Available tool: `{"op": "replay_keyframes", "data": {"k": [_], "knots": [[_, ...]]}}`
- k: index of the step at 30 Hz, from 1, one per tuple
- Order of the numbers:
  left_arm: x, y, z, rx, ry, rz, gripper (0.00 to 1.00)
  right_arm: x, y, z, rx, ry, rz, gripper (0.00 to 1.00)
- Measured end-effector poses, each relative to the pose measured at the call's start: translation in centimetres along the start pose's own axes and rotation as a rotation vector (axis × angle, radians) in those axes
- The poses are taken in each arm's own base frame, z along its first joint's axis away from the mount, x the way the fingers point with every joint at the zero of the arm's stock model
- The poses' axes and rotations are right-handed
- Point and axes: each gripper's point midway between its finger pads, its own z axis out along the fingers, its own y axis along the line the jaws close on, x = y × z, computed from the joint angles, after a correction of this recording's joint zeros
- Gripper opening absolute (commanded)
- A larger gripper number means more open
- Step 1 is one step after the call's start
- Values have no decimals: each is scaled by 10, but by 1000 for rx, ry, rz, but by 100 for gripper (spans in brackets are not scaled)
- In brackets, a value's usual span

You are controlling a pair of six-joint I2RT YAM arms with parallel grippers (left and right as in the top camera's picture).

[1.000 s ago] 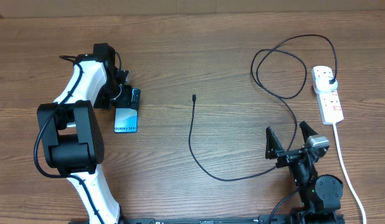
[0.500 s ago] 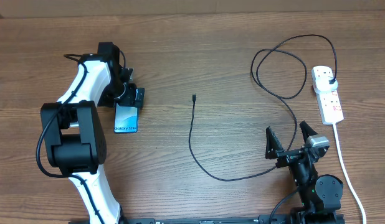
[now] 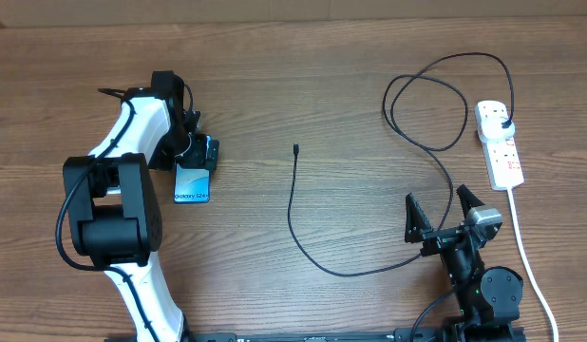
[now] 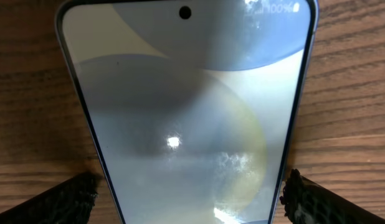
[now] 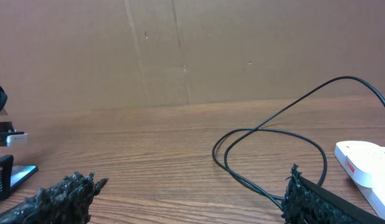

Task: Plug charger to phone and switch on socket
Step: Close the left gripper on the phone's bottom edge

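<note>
The phone (image 3: pixel 192 181) lies flat on the table with its blue screen up, and it fills the left wrist view (image 4: pixel 180 112). My left gripper (image 3: pixel 196 152) is low over the phone's far end. It is open (image 4: pixel 189 202), one finger at each long edge with a thin strip of wood showing between. The charger cable (image 3: pixel 292 214) lies loose, its connector tip (image 3: pixel 295 149) right of the phone. The cable loops (image 5: pixel 267 155) back to a black plug (image 3: pixel 502 123) in the white socket strip (image 3: pixel 501 152). My right gripper (image 3: pixel 444 217) is open and empty (image 5: pixel 186 199).
The strip's thick white cord (image 3: pixel 523 247) runs down the right side past the right arm's base. A cardboard wall (image 5: pixel 180 50) stands behind the table. The strip also shows at the right of the right wrist view (image 5: pixel 367 163).
My left gripper has shifted slightly down and toward the phone, settling over its far end. The phone, cable and right arm have not moved.
</note>
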Motion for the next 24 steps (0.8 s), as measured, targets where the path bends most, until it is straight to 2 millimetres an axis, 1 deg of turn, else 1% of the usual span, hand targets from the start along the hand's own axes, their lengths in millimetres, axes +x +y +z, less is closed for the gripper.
{"op": "replay_keyframes", "data": {"k": [7,11,12,13,17,21,24], "knots": [[-1,0,2,-6,-27,-5,94,0,0,0,0,0,0,100],[-1,0,2,-10,-42,-4,86,0,0,0,0,0,0,100],[-1,0,2,-11,-44,-8,81,0,0,0,0,0,0,100],[-1,0,3,-14,-47,-14,79,0,0,0,0,0,0,100],[-1,-2,2,-12,-50,-91,77,0,0,0,0,0,0,100],[-1,-5,2,4,-50,-197,64,0,0,0,0,0,0,100],[0,-10,1,36,-42,-271,64,0,0,0,0,0,0,100]]}}
